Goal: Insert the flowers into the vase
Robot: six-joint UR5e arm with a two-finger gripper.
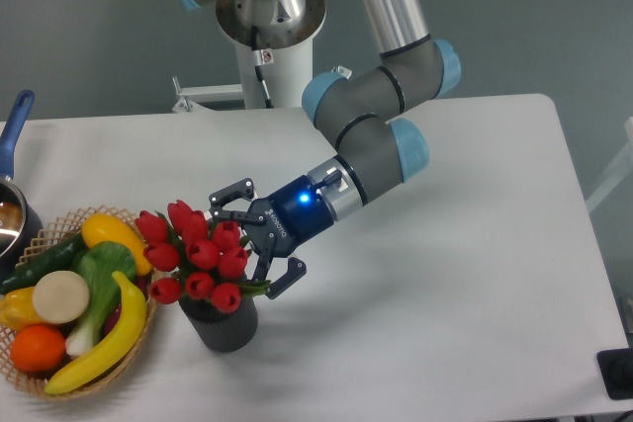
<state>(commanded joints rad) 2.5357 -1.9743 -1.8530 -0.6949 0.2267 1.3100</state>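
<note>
1. The flowers (196, 254), a tight bunch of red tulip buds with short green stems and leaves, sit with their stems down in the mouth of the vase, the buds spreading wider than its rim and hiding most of the opening.
2. The vase (225, 325), a small dark grey cylinder, stands upright on the white tabletop (445, 274); only its lower wall shows beneath the blooms.
3. The black two-finger hand (257, 242), with a blue-lit wrist, reaches in from the right of the vase and lies level with the bunch. Its fingers are spread wide, one above the buds' right edge and one below beside the green leaves, with nothing pinched between them; whether a fingertip touches a leaf cannot be told.
4. Just left of the vase, nearly touching it, is a round wicker basket (49, 229) filled with fruit and vegetables: a yellow banana (104, 343), an orange (38, 347), a yellow lemon (107, 232), a green cucumber (40, 262) and a pale round slice (59, 295).
5. Further left of the vase, at the tabletop's edge, is a pot with a blue handle (14, 130).
</note>
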